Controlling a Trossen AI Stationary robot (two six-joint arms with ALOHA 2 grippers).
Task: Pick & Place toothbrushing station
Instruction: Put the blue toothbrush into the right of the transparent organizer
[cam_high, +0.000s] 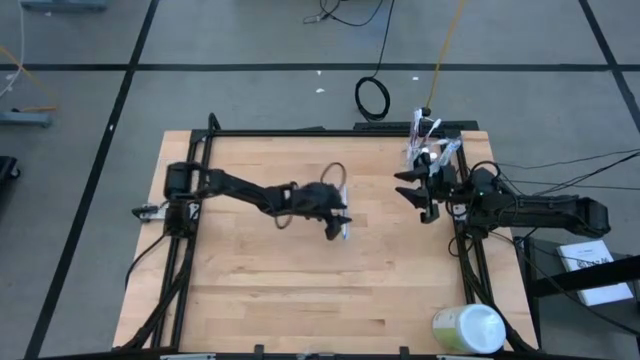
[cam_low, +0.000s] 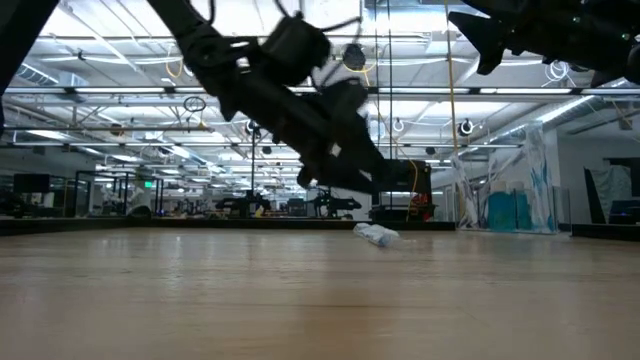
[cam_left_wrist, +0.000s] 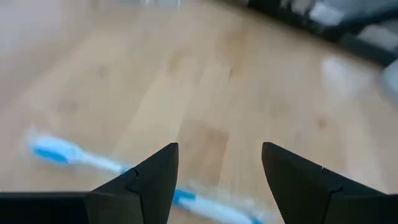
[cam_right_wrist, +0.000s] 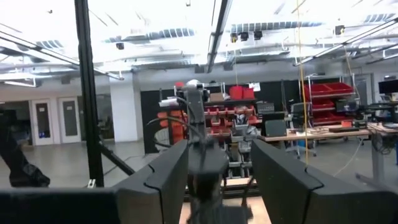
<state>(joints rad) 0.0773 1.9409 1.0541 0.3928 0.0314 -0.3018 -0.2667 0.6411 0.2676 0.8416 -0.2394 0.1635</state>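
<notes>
A blue and white toothbrush (cam_left_wrist: 81, 158) lies flat on the wooden table, just below and past my left gripper (cam_left_wrist: 217, 180), which is open and empty above the table's middle (cam_high: 338, 222). The toothbrush also shows in the high view (cam_high: 346, 231) and the low view (cam_low: 375, 235). A cluster of white and purple toothbrushes (cam_high: 428, 140) stands at the table's far right. My right gripper (cam_high: 412, 195) is open and empty, held high beside that cluster, and shows open in its wrist view (cam_right_wrist: 217, 180). Whether a clear cup holds the cluster I cannot tell.
A large pale green-and-white round container (cam_high: 468, 328) lies at the table's near right corner. A black frame (cam_high: 300, 132) runs along the table's far edge and sides. Bare wood (cam_high: 260, 290) lies toward the near edge. Cables lie on the floor beyond.
</notes>
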